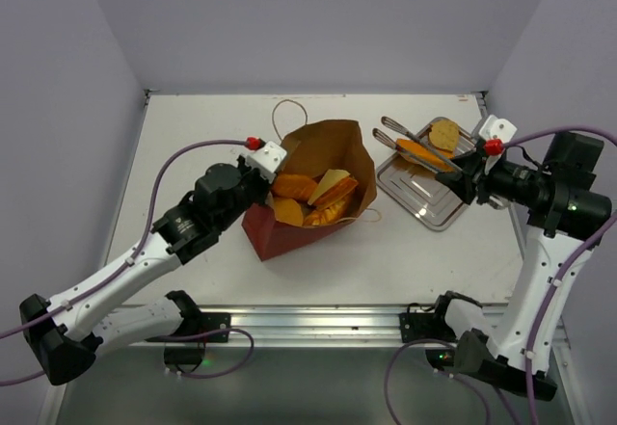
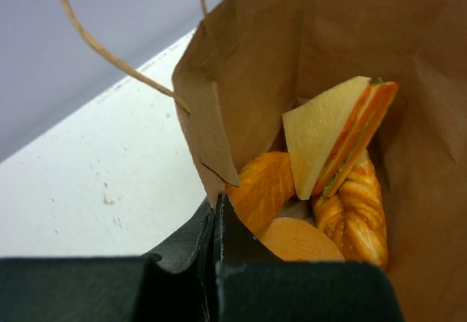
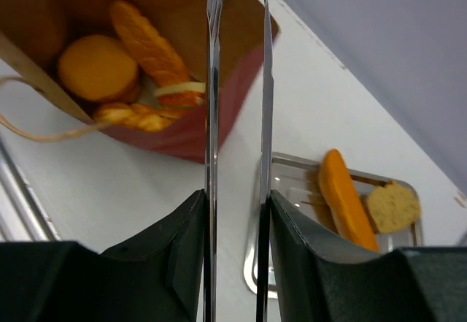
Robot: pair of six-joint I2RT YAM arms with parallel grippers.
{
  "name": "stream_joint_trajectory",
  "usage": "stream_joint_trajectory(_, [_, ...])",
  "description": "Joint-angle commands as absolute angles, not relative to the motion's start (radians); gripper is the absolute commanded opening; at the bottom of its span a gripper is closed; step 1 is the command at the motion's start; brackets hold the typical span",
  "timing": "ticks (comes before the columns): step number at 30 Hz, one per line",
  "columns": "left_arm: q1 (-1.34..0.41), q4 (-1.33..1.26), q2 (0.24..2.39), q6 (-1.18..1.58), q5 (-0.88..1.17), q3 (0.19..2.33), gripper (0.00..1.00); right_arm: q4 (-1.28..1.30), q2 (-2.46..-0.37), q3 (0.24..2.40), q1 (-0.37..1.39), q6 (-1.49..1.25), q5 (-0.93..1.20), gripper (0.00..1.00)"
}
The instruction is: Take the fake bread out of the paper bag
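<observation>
Pinching the left rim of the bag (image 1: 289,237) with the left gripper (image 2: 217,212), fingers pressed together on the paper fold; probably done to keep the mouth gaping and stop any sliding. Clamping a pair of tongs (image 3: 213,81) in the right gripper (image 3: 235,205), fingers closed on the two steel blades, with the blades a little apart. In the top view, reaching with them over the tray (image 1: 434,208), just right of the bag and not touching it. Seemingly using tongs for reach into a deep paper mouth, with the tray set close as the drop-off. Already lying on that tray: a long orange loaf (image 1: 419,150) and a round slice (image 1: 443,134). Sitting mid-table between the arms, tipped so that the mouth faces the overhead camera. Red outside, creased brown kraft inside, with a thin tan handle (image 2: 120,61) looping out over the table behind. Holding inside, piled together: a sandwich wedge (image 2: 328,132), a braided piece (image 2: 357,212), a round bun (image 2: 295,242) and a ridged orange loaf (image 2: 263,187). Judged well short of done, with most of the bread left in the bag.
</observation>
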State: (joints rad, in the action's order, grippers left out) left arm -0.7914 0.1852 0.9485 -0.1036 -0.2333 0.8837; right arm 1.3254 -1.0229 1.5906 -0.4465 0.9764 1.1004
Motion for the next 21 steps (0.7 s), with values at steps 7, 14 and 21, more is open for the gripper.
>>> stream_joint_trajectory(7, [-0.729, -0.04, 1.04, -0.339, -0.2, 1.051, 0.0, 1.158, -1.034, 1.571, -0.126, 0.614, 1.055, 0.4])
stream_joint_trajectory(14, [-0.701, -0.136, 0.99, -0.327, -0.037, 0.899, 0.0, 1.127, -1.06, 1.477, 0.156, 0.589, 0.815, 0.39])
stream_joint_trajectory(21, [-0.699, -0.19, 0.838, -0.304, 0.07, 0.671, 0.0, 1.132, -1.011, 1.345, 0.409, 0.591, 0.534, 0.38])
